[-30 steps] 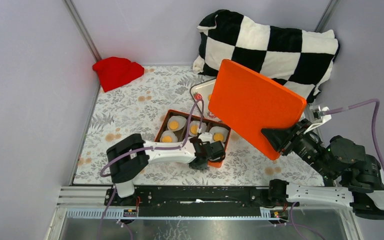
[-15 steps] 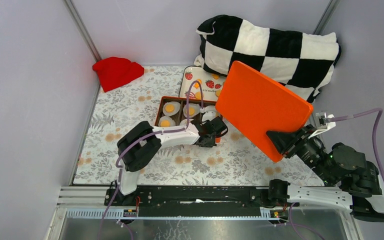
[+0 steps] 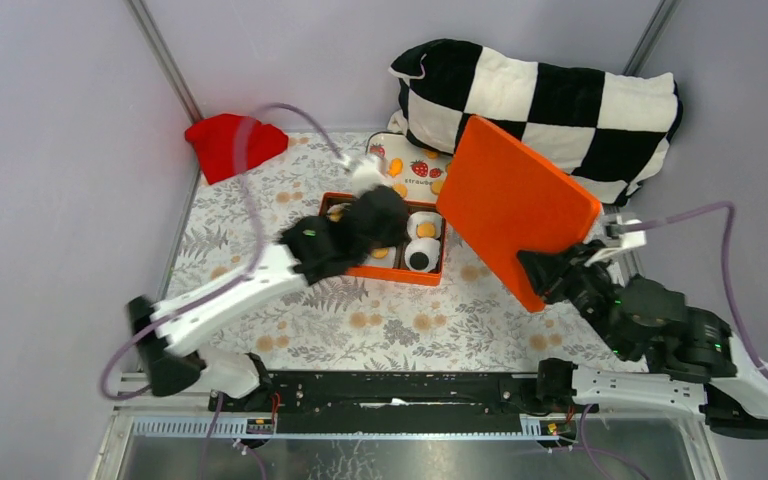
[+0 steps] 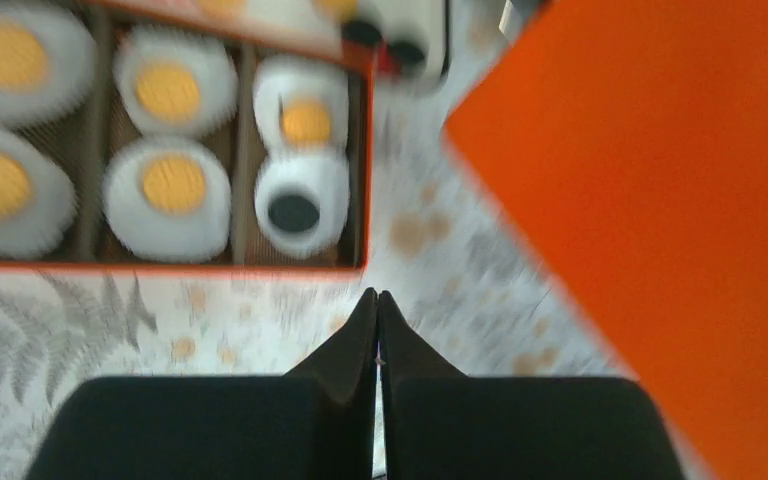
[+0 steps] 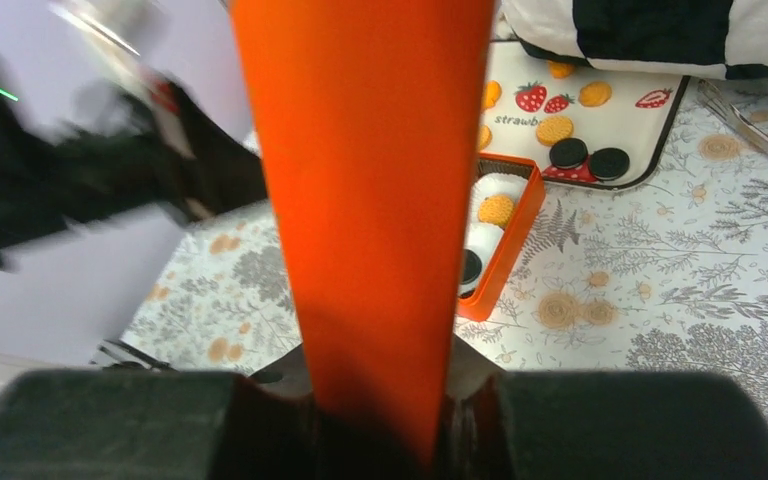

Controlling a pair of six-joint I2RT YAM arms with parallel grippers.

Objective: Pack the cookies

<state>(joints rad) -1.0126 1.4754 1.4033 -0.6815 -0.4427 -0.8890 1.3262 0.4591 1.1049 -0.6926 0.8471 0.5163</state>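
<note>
An orange box [image 3: 430, 275] holds white paper liners with cookies [image 4: 172, 184]; most are orange-yellow, and one at the box's right end is black [image 4: 293, 212]. More cookies [image 5: 555, 129] lie loose on the strawberry-print tray [image 5: 650, 140] behind the box. My left gripper [image 3: 378, 222] hangs raised over the box, blurred; in the left wrist view it is shut [image 4: 377, 298] with nothing in it, tips just short of the box's near wall. My right gripper [image 3: 542, 276] is shut on the lower edge of the orange lid [image 3: 515, 215], holding it tilted in the air right of the box.
A black-and-white checkered pillow [image 3: 550, 95] lies at the back right, partly over the tray. A red cloth [image 3: 232, 143] sits at the back left corner. Grey walls close in the flowered mat [image 3: 390, 325] on both sides.
The left arm has risen from the box's near edge and now hangs above the box. The box has slid away toward the tray. The lid has stayed in about the same place.
</note>
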